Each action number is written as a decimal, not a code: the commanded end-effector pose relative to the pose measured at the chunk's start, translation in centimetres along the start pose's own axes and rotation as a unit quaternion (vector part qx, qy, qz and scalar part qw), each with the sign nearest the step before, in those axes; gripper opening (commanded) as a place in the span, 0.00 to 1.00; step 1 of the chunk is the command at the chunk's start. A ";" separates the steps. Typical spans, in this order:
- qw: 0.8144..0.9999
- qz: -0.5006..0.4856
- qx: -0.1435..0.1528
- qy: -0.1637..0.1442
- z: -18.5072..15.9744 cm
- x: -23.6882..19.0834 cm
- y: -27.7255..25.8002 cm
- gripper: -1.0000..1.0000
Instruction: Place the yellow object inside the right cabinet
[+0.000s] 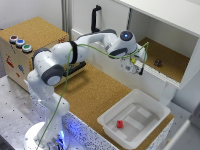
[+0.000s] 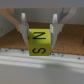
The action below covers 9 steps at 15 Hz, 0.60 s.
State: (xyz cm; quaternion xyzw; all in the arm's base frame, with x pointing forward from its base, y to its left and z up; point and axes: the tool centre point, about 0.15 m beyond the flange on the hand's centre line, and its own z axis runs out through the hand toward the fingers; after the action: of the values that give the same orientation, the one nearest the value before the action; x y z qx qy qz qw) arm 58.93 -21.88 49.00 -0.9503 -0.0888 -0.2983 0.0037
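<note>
Between my pincer (image 2: 39,31) fingers I am holding the yellow block (image 2: 39,42); the two fingers are pressing on its sides, and letters are showing on its faces in the wrist view. In the exterior view my pincer (image 1: 133,65) is hanging just at the open front of the cabinet (image 1: 165,27), above the white front lip (image 2: 42,59), with the cork floor (image 1: 165,56) behind it. So I am judging that the block is not yet inside; it is at the threshold, in the air.

What could go wrong from here, in my opinion:

- The block is sitting low in my fingers, so they are gripping mostly its upper part. If I am moving with a jerk, it may rotate or slip out before the lip and fall outside, maybe into the white bin (image 1: 107,120) where the red cube (image 1: 120,124) is lying.
- The lip is very near under the block. If I am going forward without enough height, the block may hit it and be pushed out of my grip.
- A small dark object (image 1: 158,63) is resting on the cork floor. If I am releasing over it, the block may land on it and roll.
- The cabinet roof is low, so my wrist may touch it if I am lifting too much.
</note>
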 end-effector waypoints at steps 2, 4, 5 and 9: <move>0.999 0.014 0.042 -0.013 4.4 4.5 2.5 0.00; 0.999 0.024 0.031 0.001 5.0 4.6 2.9 0.00; 0.999 0.031 0.029 0.015 5.4 4.6 3.2 0.00; 0.998 0.054 0.015 0.027 4.8 4.2 2.2 1.00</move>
State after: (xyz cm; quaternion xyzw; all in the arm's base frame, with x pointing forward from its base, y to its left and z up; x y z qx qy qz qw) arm 64.14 -23.03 47.42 -0.9519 -0.0532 -0.3013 0.0172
